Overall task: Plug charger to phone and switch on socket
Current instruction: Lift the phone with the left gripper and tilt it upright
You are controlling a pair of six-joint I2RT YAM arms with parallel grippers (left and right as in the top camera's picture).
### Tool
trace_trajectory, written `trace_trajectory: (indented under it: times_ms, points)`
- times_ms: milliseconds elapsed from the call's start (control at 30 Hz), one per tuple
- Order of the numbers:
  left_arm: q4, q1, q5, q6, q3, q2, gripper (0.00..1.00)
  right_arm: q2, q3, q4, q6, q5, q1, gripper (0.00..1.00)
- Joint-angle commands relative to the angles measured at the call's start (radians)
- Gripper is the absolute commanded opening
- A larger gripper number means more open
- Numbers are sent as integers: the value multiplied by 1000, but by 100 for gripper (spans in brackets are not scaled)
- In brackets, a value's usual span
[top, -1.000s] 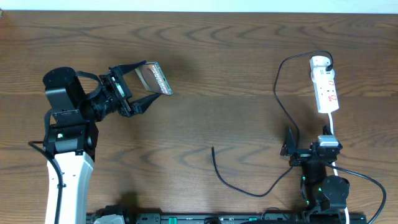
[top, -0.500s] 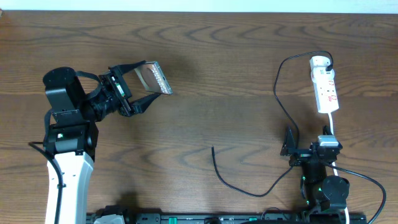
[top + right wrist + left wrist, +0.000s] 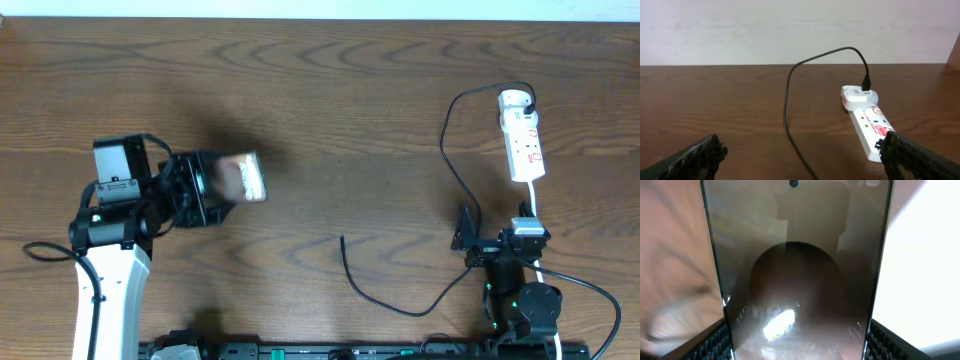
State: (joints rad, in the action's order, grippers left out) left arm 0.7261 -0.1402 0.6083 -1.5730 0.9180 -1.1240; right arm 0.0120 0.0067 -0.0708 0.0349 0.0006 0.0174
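The phone (image 3: 244, 177) is off the table and blurred in the overhead view, with my left gripper (image 3: 220, 186) shut on it. In the left wrist view its glossy grey-brown face (image 3: 795, 255) fills the frame between both black pads (image 3: 715, 342). The white socket (image 3: 522, 135) lies at the far right; it also shows in the right wrist view (image 3: 871, 127). The charger's thin black cable (image 3: 447, 160) leaves a white adapter (image 3: 857, 95) at the socket's top end, and its free tip (image 3: 342, 239) lies mid-table. My right gripper (image 3: 497, 234) stands open near the front edge, just short of the socket.
The socket's white cord (image 3: 534, 205) runs toward the front edge beside my right arm. A black rail (image 3: 350, 351) lines the table's front edge. Bare brown wood separates the phone from the cable tip.
My left arm has swung toward the front edge, carrying the phone down and slightly left. The right arm, socket and cable have not moved.
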Motion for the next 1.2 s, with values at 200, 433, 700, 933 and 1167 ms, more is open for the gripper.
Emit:
trace_trajectory:
  times_ms: [200,433,700,933,1167]
  points:
    - [159,92,-429,148,31,7,7,-5,-1,-4,10,8,7,99]
    - [159,158,-513,148,31,7,7,-5,-1,-4,10,8,7,99]
    - [167,159,-512,148,31,7,7,-5,-1,-4,10,8,7,99]
    - [171,159,-512,148,31,7,7,-5,-1,-4,10,8,7,99]
    - [171,159,-512,148,31,7,7,-5,-1,-5,18,-11,7,99]
